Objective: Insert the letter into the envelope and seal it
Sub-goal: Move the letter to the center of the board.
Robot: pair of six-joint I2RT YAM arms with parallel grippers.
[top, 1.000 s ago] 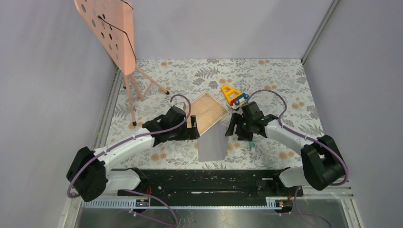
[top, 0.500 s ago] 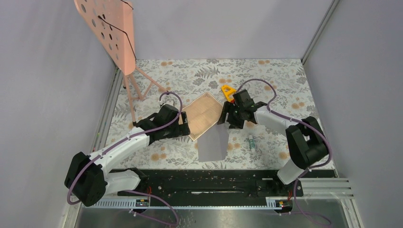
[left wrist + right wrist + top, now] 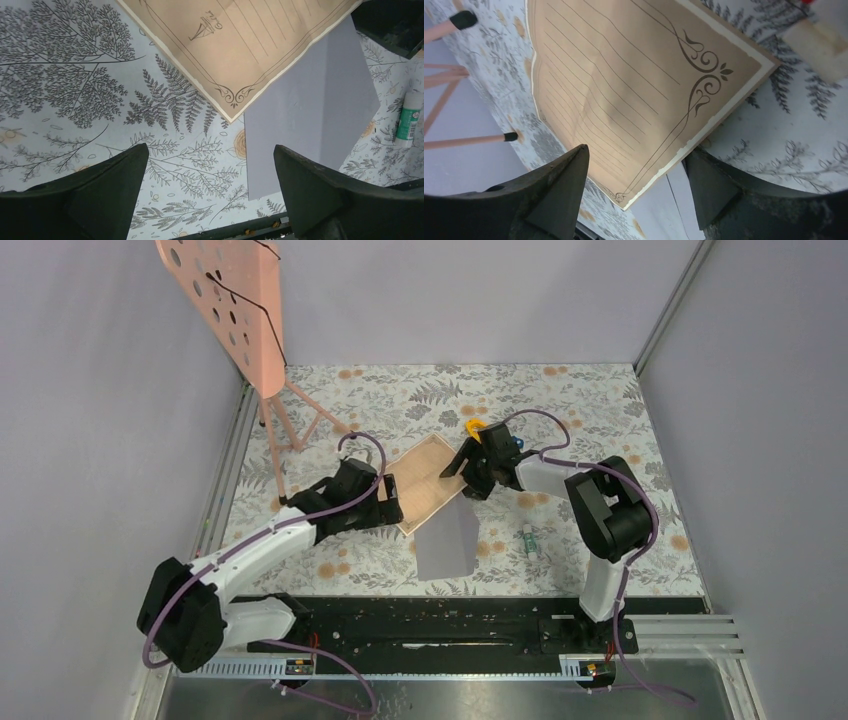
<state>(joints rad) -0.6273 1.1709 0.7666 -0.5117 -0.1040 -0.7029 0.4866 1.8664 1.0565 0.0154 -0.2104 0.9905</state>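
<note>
Hidden or unclear: the far end of the envelope (image 3: pixel 447 545) runs under the near corner of the letter (image 3: pixel 428 480), so I cannot settle where its flap tip points. A yellow toy (image 3: pixel 476 427) is mostly covered by the right arm. The pink stand (image 3: pixel 238 310) at 10 o'clock is cut off by the frame top.

Left arm: stretched from its base at 7 o'clock toward centre. The left gripper (image 3: pixel 210 167) is raised at the letter's 8 o'clock side, jaws fully apart, nothing between them.

Right arm: elbow raised at 3 o'clock and forearm doubled back toward centre. The right gripper (image 3: pixel 635 160) is at the letter's 3 o'clock corner, jaws wide, gripping nothing; contact with the paper I cannot tell.

Envelope: flat on the worktop just near of centre, long axis about 12–6. A glue stick (image 3: pixel 530 540) lies at its 3 o'clock, apart.
</note>
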